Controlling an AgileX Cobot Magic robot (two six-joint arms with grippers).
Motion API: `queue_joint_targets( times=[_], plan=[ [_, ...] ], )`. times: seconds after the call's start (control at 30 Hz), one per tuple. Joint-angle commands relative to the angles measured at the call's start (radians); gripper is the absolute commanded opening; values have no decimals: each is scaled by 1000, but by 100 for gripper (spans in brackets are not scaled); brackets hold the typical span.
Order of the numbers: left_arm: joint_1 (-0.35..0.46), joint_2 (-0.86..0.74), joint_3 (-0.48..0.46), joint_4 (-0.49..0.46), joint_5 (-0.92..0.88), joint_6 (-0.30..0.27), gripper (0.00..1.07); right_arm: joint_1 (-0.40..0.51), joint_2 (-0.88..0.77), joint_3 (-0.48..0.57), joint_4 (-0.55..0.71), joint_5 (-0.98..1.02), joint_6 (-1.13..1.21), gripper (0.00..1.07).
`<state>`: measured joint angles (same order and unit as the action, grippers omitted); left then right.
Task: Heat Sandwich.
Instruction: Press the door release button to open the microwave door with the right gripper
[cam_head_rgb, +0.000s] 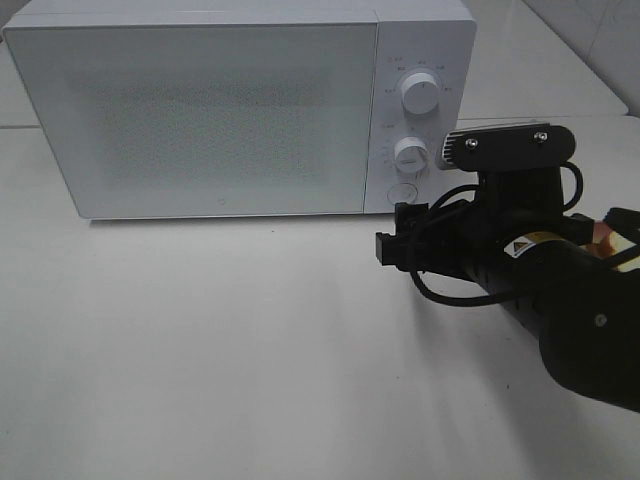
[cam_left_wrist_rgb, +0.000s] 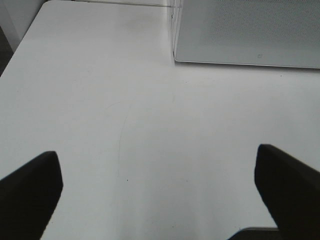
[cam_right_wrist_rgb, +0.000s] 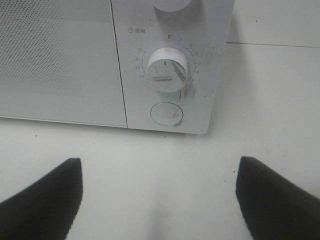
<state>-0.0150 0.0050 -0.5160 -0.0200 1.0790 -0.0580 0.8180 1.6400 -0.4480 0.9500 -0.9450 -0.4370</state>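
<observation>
A: While the right end effector (cam_right_wrist_rgb: 157, 167) gapes wide and empty, where's the sandwich (cam_head_rgb: 607, 238)?
B: Sliver at 3 o'clock, mostly hidden behind that arm (cam_head_rgb: 565, 300). Microwave (cam_head_rgb: 200, 110) shut, 12 o'clock. Left end effector (cam_left_wrist_rgb: 156, 155) wide, empty, over counter (cam_left_wrist_rgb: 125, 100)

sandwich (cam_head_rgb: 605, 233): barely visible, far right edge of the high view, mostly hidden behind the right arm (cam_head_rgb: 560, 300). Only a tan-orange crust patch and a pale yellowish strip show. Sits on the table (cam_head_rgb: 250, 350), right of the microwave (cam_head_rgb: 200, 110) and apart from it. Pose can't be judged.
</observation>
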Motion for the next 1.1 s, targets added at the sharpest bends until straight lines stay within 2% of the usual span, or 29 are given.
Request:
queue_joint_targets(
  times=[0.03, 0.2, 0.33, 0.37, 0.4, 0.5, 0.53, 0.57, 0.67, 0.73, 0.83, 0.93, 1.1],
  plan=[
    [5, -4, 1, -7, -4, -6, 98, 3, 1, 1, 1, -11, 33, 76],
    [5, -4, 1, -7, -4, -6, 98, 3, 1, 1, 1, -10, 120, 76],
    [5, -4, 1, -7, -4, -6, 98, 3, 1, 1, 1, -10, 306, 76],
    [5, -4, 1, -7, -4, -6, 98, 3, 1, 1, 1, -10, 422, 75],
    [5, -4, 1, -7, -4, -6, 98, 3, 1, 1, 1, -10, 422, 75],
    [5, -4, 1, -7, -4, -6, 98, 3, 1, 1, 1, -10, 609, 73],
    [5, -4, 1, -7, -4, -6, 98, 3, 1, 1, 1, -9, 749, 71],
    [5, -4, 1, -7, -4, -6, 98, 3, 1, 1, 1, -9, 749, 71],
    [5, -4, 1, -7, -4, -6, 98, 3, 1, 1, 1, -9, 985, 66],
    [5, -4, 1, -7, -4, -6, 98, 3, 1, 1, 1, -9, 1045, 65],
    [5, -4, 1, -7, -4, -6, 98, 3, 4, 1, 1, -6, 1250, 60],
    [5, -4, 1, -7, -4, -6, 98, 3, 4, 1, 1, -3, 1322, 56],
    [5, -4, 1, -7, -4, -6, 98, 3, 4, 1, 1, -3, 1438, 39]
  ],
)
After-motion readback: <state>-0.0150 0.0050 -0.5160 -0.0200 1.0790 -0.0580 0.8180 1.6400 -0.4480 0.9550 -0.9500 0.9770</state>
